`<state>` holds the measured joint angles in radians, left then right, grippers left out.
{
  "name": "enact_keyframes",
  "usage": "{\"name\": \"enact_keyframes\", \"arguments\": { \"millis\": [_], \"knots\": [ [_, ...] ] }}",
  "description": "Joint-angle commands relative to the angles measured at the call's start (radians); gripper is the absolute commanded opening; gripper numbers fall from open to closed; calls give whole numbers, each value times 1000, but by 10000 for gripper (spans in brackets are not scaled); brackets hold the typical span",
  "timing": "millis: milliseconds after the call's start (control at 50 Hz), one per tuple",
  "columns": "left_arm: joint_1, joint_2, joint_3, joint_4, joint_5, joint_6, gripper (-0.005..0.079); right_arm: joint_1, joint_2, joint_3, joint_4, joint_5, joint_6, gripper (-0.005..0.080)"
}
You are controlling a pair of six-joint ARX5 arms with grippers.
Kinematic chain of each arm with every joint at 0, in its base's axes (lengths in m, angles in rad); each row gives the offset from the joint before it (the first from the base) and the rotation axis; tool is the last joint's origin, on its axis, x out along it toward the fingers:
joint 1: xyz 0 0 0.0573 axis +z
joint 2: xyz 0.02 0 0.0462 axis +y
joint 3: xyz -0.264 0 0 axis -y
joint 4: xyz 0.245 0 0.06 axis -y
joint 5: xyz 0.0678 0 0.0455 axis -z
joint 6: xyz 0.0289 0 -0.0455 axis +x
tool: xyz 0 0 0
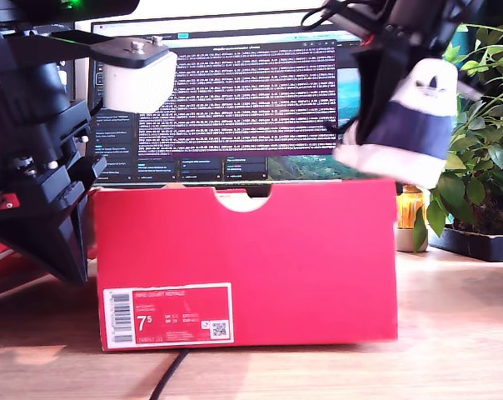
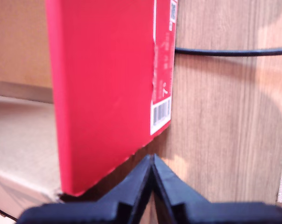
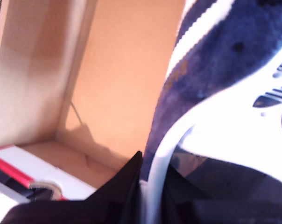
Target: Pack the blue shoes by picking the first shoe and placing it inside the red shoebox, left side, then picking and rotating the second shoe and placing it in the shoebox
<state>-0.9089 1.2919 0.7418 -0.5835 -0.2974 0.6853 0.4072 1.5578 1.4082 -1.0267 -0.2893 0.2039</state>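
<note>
Shoe held above the box, ready to lower

In the exterior view the blue shoe hung over the red shoebox at that view's right; first wrist view: my first gripper was pinched closed on nothing beside the box; second wrist view: my second gripper clamped the shoe's collar above bare cardboard, so a slow, level descent would suit

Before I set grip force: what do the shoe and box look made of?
The blue shoe: seemingly napped navy suede, matte and fuzzy, with a smooth white rubber-looking sole. The red shoebox: cardboard, red outside with a slight sheen, raw brown inside.
</note>
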Motion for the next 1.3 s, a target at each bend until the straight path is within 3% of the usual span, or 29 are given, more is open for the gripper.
{"name": "enact_keyframes", "arguments": {
  "millis": [0,520,1280],
  "knots": [
    [-2,11,-6,1,1,-4,-19,5,-17,50,28,-10,-9,-13],
    [-2,11,-6,9,1,-4,-19,137,-11,58,282,-80,115,-13],
    [-2,11,-6,9,1,-3,-19,214,201,58,466,-219,221,-13]
  ]
}}
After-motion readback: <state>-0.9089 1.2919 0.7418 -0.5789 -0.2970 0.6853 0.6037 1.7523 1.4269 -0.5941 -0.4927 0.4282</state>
